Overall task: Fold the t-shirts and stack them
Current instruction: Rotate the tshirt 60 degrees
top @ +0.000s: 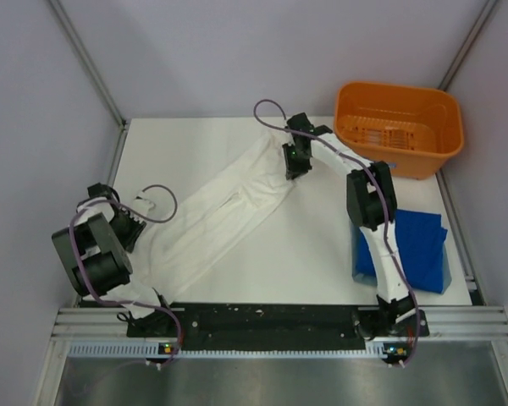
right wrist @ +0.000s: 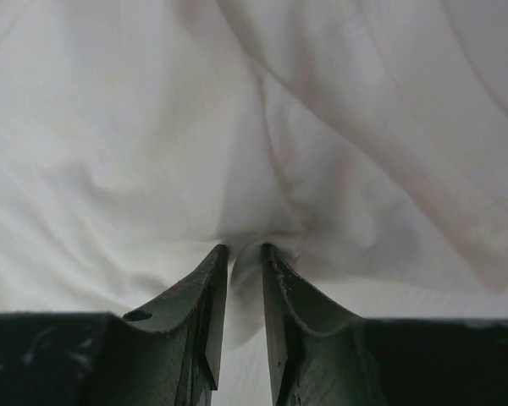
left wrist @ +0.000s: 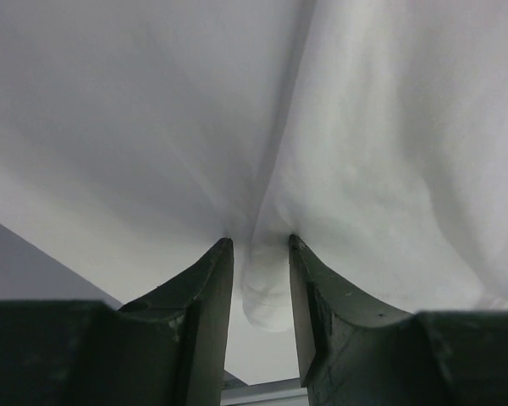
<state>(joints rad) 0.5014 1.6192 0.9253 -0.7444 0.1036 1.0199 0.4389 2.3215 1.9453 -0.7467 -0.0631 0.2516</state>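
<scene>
The white t-shirt (top: 229, 211) lies as a long, narrow band running diagonally across the table (top: 305, 254), from the lower left of the overhead frame up to the upper centre. Creases run along its length. The left gripper (left wrist: 261, 254) is at the band's lower-left end. In the left wrist view a small fold of the white cloth sits between its two dark fingers (left wrist: 207, 296), which stand partly open around it, and the rest of the cloth spreads across the upper part of that frame. The right gripper (right wrist: 244, 254) is at the opposite, upper end of the band, reaching in from the right side of the overhead frame. In the right wrist view its jaws stand close together with a tuck of the same white cloth nipped between them. Wrinkles fan out from the grip, and a faint pinkish tinge runs along a fold toward the right of that frame. The blue t-shirt (top: 419, 245) lies folded flat at the right edge of the table, partly hidden under the right arm and well apart from the white one. An orange basket (top: 444, 127) stands in the upper right corner, beyond the blue t-shirt.
</scene>
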